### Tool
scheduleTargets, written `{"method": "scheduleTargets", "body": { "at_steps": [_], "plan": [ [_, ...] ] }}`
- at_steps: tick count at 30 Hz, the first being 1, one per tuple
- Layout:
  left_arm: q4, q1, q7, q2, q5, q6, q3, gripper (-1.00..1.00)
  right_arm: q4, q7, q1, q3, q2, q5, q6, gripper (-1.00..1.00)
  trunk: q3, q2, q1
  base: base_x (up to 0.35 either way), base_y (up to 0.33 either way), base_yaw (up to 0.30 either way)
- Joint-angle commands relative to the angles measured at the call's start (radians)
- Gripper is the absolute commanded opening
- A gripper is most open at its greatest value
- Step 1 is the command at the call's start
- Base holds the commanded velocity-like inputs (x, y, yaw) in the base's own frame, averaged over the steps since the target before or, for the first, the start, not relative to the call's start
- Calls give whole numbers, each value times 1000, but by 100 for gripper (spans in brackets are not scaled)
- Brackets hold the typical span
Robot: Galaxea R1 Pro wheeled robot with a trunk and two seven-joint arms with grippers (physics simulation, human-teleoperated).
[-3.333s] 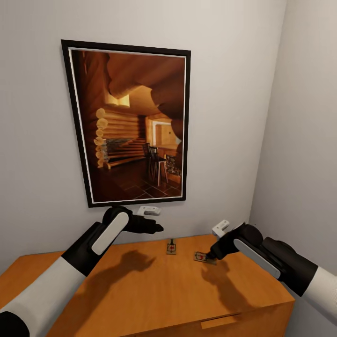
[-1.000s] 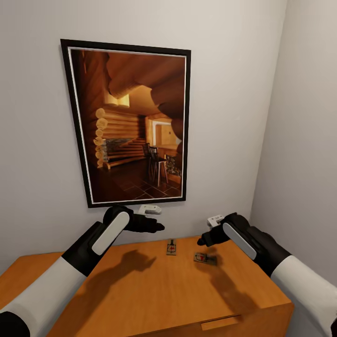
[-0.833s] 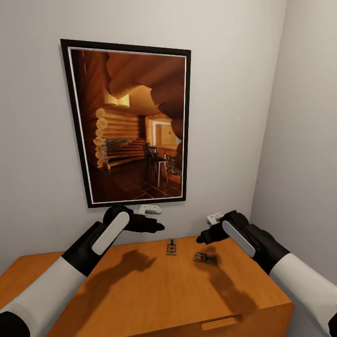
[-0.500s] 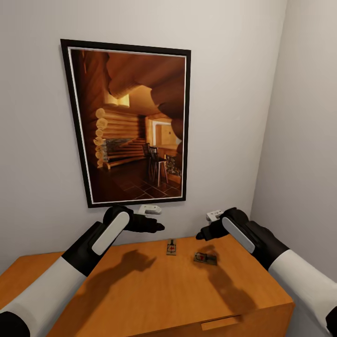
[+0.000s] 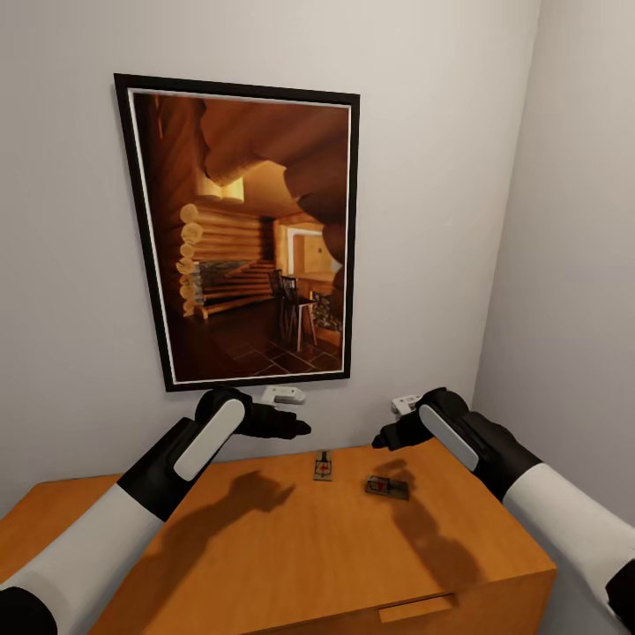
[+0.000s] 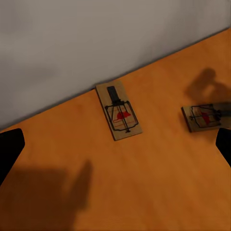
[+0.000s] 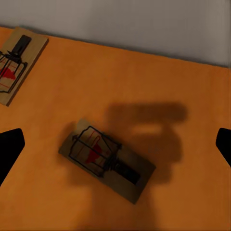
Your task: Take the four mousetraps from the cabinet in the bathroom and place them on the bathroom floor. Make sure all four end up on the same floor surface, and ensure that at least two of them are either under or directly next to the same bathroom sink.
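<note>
While right gripper hovers open, mousetrap lies below on cabinet.

Head view looks down the cabinet; both wrist views face its top closely.

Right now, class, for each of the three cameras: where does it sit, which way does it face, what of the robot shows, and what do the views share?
Head view: on the robot's head, facing forward and down at the cabinet top and framed picture; both arms and the left pincer and right pincer show.
Left wrist view: above the cabinet, facing down; dark fingertips at the edges.
Right wrist view: the same, nearer the angled mousetrap; dark fingertips.
Shared: both mousetraps, including the one by the wall.
</note>
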Motion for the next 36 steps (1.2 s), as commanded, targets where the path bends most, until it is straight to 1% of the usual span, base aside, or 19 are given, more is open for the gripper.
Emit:
{"method": "scheduleTargets", "body": {
  "at_steps": [1, 13, 18, 24, 36],
  "plan": [
    [-1, -1, 10, 1, 11, 1, -2, 100, 1, -8, -2, 4, -1, -9, 2, 100, -2, -1, 0, 0, 0, 0],
    [-1, -1, 10, 0, 11, -1, -3, 100, -4, -8, -5, 10, 0, -9, 2, 100, -2, -1, 0, 0, 0, 0],
    [-1, -1, 10, 0, 11, -1, -3, 100, -31, -8, -6, 13, -2, -8, 2, 100, -2, -1, 0, 0, 0, 0],
    [-1, -1, 10, 0, 11, -1, -3, 100, -94, -9, -7, 9, -6, -4, 2, 100, -2, -1, 0, 0, 0, 0],
    [-1, -1, 10, 0, 10, -1, -3, 100, -132, -10, -7, 10, -11, 3, 2, 100, -2, -1, 0, 0, 0, 0]
  ]
}}
